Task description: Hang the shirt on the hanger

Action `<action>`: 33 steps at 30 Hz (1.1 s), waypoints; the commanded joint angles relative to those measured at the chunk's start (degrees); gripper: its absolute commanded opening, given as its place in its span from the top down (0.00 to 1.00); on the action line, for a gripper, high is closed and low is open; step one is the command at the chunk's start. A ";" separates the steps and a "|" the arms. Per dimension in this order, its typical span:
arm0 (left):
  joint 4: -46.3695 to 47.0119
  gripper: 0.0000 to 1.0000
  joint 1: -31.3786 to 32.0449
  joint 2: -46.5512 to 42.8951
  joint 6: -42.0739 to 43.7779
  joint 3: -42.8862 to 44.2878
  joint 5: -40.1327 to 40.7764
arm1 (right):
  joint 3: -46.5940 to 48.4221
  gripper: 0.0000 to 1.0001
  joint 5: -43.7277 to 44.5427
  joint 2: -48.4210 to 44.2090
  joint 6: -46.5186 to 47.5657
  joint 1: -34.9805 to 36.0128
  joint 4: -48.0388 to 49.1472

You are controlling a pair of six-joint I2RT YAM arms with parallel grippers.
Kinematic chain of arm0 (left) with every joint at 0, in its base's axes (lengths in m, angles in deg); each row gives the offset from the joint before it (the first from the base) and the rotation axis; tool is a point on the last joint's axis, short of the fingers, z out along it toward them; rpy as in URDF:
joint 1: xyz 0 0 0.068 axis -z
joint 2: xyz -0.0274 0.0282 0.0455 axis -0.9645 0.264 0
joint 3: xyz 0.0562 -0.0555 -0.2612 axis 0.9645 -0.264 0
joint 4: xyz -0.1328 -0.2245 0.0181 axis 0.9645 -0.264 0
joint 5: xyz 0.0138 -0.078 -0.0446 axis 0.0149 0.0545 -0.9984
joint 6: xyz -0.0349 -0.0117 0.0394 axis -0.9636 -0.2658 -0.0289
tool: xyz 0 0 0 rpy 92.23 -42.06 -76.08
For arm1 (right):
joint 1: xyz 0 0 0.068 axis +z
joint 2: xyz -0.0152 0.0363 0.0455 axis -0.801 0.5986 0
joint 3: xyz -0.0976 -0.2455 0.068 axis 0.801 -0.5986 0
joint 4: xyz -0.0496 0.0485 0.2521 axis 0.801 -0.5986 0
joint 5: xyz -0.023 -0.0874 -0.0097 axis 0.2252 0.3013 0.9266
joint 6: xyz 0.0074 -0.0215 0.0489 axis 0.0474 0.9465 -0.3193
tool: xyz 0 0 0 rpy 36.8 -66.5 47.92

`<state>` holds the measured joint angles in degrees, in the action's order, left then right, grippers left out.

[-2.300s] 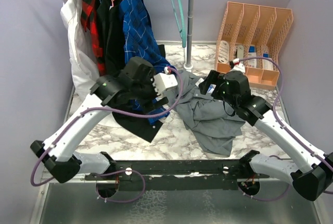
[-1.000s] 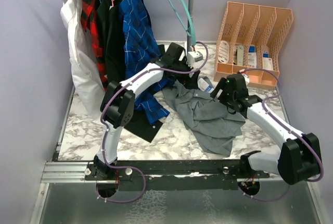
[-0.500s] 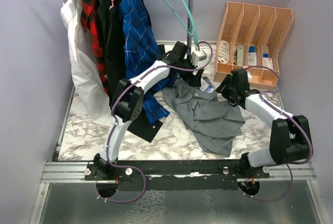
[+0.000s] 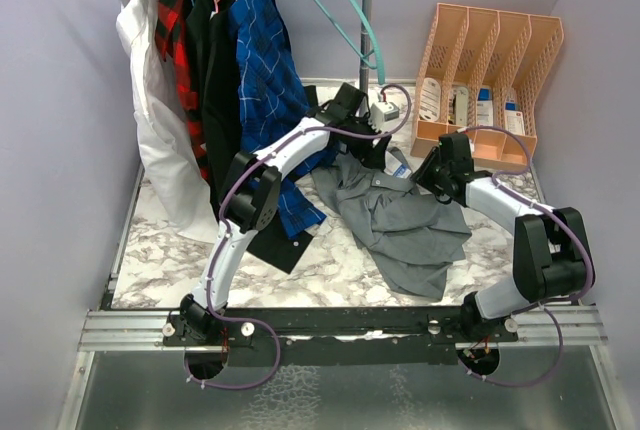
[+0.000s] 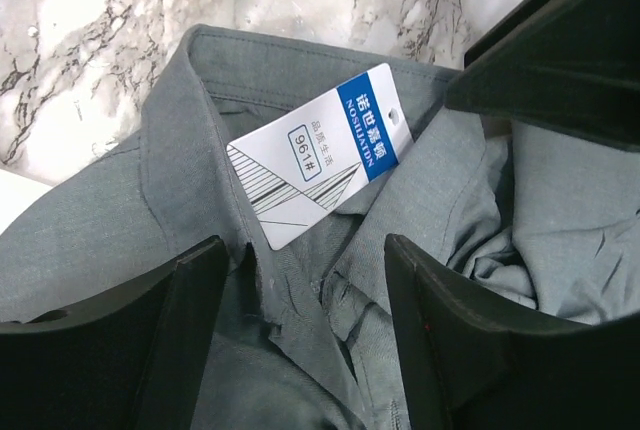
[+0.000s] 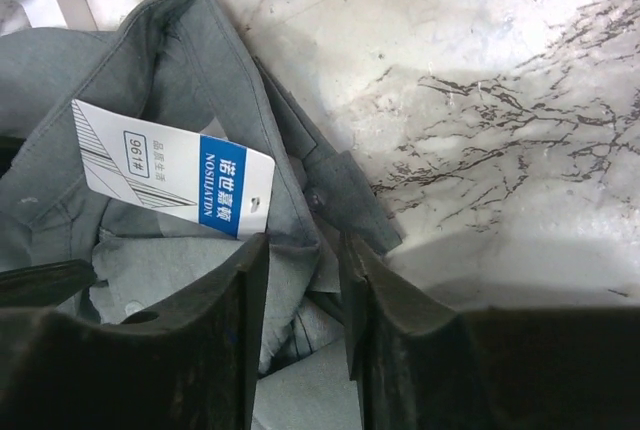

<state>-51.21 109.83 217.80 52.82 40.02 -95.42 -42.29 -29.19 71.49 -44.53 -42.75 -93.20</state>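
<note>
The grey shirt lies crumpled on the marble table, collar toward the back. Its white-and-blue label shows at the neck. My left gripper hangs over the collar. In the left wrist view the gripper is open, its fingers wide apart either side of the collar and button placket. My right gripper is at the collar's right end. In the right wrist view the gripper has a narrow gap with a fold of collar in it. The teal hanger hangs free on the rail.
A rail at the back holds a white garment, a red-and-black plaid shirt and a blue plaid shirt. Its pole stands just behind the collar. An orange file rack sits at the back right. Dark cloth lies left of the shirt.
Both arms have reached out from the near side to the shirt's collar. The right jaws have narrowed a lot round the collar fold; the left jaws have narrowed slightly. The hanger swung slightly.
</note>
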 commanded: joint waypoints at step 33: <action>-5.54 0.87 1.43 -6.58 4.98 -7.23 3.31 | 0.61 0.99 -9.98 -3.98 6.11 -0.20 5.02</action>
<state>-57.18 110.83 214.15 58.70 32.48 -92.92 -42.29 -36.10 69.68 -40.99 -42.79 -89.29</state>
